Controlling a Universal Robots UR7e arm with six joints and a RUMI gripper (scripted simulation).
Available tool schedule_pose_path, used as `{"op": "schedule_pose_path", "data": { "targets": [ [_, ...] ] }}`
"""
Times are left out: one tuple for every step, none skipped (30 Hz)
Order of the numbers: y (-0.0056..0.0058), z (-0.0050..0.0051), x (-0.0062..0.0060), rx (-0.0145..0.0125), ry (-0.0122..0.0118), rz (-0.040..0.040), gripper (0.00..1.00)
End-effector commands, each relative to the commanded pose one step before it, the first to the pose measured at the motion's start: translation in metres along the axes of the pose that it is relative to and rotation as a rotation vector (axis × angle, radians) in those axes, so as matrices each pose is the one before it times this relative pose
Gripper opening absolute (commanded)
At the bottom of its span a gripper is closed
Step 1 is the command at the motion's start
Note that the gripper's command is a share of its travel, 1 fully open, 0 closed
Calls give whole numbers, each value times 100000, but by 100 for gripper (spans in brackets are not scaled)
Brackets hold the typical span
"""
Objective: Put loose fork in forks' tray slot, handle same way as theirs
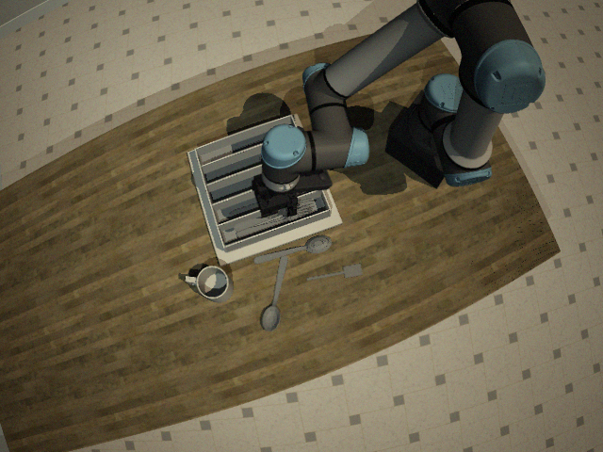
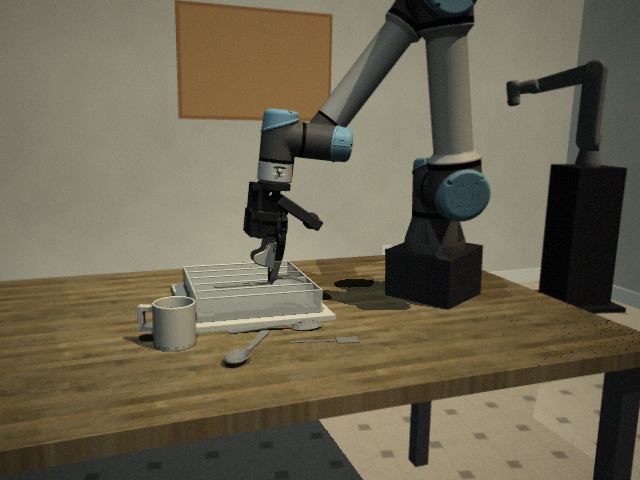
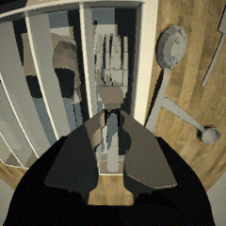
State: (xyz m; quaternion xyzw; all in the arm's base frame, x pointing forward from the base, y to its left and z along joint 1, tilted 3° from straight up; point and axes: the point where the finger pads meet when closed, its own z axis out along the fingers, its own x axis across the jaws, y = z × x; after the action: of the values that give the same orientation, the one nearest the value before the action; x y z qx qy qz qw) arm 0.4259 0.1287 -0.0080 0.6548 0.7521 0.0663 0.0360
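Observation:
My gripper [image 1: 277, 208] [image 2: 272, 276] [image 3: 112, 110] is shut on the loose fork [image 2: 233, 284] [image 3: 112, 96], gripping its handle near the neck. It reaches down into the grey slotted tray [image 1: 195, 168] [image 2: 248, 305] [image 3: 147, 56]. The fork is level, about at rim height, and runs along the outermost slot on the side of the loose utensils. In the wrist view its tines [image 3: 111, 54] lie over the other forks in that slot, pointing the same way. The neighbouring slot holds spoons [image 3: 63, 54]. From above, my wrist hides most of the fork.
Outside the tray, two loose spoons [image 1: 318, 243] [image 1: 270, 315] [image 2: 242, 353] [image 3: 170, 43] cross at their handles, with a small spatula [image 1: 343, 273] [image 2: 330, 339] [image 3: 214, 52] beside them. A mug [image 1: 212, 282] [image 2: 173, 322] stands at the tray's corner. The robot base [image 2: 433, 279] is behind.

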Motion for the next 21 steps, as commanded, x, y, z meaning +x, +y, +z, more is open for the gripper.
{"op": "schedule_pose_path", "data": {
  "targets": [
    [19, 944, -11, -245, -41, -6, 1],
    [-27, 255, -1, 0, 0, 0, 1],
    [-26, 248, -1, 0, 0, 0, 1],
    [-25, 241, -1, 0, 0, 0, 1],
    [-24, 233, -1, 0, 0, 0, 1],
    [-24, 225, -1, 0, 0, 0, 1],
    [-23, 216, -1, 0, 0, 0, 1],
    [-21, 207, -1, 0, 0, 0, 1],
    [-22, 198, -1, 0, 0, 0, 1],
    [-19, 188, -1, 0, 0, 0, 1],
    [-19, 179, -1, 0, 0, 0, 1],
    [-18, 169, -1, 0, 0, 0, 1],
    [-16, 158, -1, 0, 0, 0, 1],
    [-16, 148, -1, 0, 0, 0, 1],
    [-15, 138, -1, 0, 0, 0, 1],
    [0, 0, 0, 0, 0, 0, 1],
    [0, 0, 0, 0, 0, 0, 1],
    [-13, 127, -1, 0, 0, 0, 1],
    [-12, 117, -1, 0, 0, 0, 1],
    [-12, 106, 0, 0, 0, 0, 1],
    [-11, 96, 0, 0, 0, 0, 1]
  ]
}}
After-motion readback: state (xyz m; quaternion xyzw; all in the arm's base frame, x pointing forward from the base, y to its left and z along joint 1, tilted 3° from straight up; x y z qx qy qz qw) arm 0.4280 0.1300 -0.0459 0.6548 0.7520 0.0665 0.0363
